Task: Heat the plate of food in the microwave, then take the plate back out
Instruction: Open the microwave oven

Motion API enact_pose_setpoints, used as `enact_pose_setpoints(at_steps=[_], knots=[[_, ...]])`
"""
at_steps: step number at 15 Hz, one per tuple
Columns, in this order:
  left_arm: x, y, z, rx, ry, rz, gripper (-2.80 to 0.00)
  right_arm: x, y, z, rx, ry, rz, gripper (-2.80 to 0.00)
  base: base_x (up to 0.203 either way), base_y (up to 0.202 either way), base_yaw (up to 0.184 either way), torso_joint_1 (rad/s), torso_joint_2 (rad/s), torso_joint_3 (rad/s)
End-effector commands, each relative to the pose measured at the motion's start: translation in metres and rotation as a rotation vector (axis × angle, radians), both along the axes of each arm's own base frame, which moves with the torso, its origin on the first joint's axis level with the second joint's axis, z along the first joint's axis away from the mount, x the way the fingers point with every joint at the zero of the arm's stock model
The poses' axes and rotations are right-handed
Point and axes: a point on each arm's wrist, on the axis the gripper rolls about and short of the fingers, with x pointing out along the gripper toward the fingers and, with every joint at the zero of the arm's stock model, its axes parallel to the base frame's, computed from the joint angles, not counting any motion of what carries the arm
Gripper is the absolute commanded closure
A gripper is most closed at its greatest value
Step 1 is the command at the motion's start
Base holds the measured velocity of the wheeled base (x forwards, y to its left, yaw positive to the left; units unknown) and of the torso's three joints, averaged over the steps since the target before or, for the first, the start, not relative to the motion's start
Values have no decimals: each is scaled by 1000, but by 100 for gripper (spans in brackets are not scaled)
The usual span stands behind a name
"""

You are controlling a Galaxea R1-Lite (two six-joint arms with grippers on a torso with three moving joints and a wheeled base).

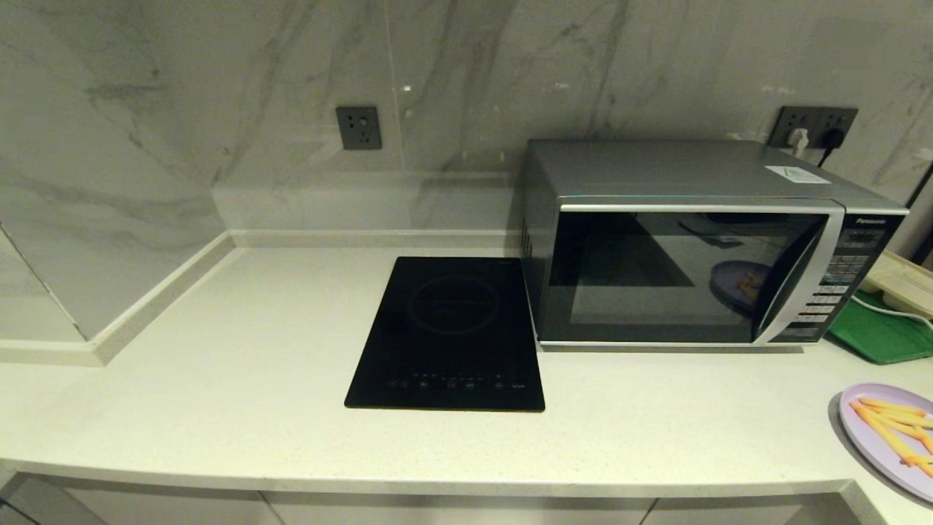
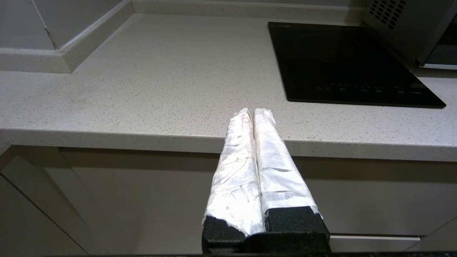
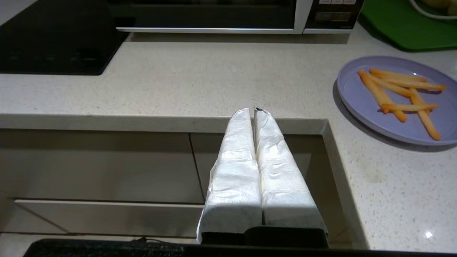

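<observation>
The pale lilac plate of food (image 1: 885,437) sits at the counter's front right corner, orange-yellow fries across it; it also shows in the right wrist view as the plate (image 3: 400,98). The silver Panasonic microwave (image 1: 700,248) stands at the back right with its dark glass door closed. Neither arm shows in the head view. My right gripper (image 3: 252,111) hangs shut and empty in front of the counter's front edge, left of the plate. My left gripper (image 2: 251,111) is shut and empty, low before the counter edge, near the hob.
A flat black induction hob (image 1: 448,332) lies left of the microwave. A green tray (image 1: 878,332) with a white cable sits right of the microwave. Wall sockets (image 1: 358,127) are on the marble backsplash. Cabinet fronts (image 2: 142,200) run below the counter (image 1: 255,379).
</observation>
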Motion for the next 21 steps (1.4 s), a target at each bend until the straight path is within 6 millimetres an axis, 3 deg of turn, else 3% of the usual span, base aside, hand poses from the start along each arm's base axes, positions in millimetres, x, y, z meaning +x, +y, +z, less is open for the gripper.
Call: enact_pose_setpoints(at_steps=[1,17,19,21], knots=[[0,0,0,0,-1,1,0,2,0,-12,-28,-36,6,0,0,0,0,0,0,0],[0,0,0,1,-1,1,0,2,-1,-11,-14,-28,-30,0,0,0,0,0,0,0],[0,0,0,-1,-1,1,0,4,-1,15,1,-21,-29,0,0,0,0,0,0,0],[0,0,0,-1,-1,1,0,19,-1,57,30,26,-32,0,0,0,0,0,0,0]])
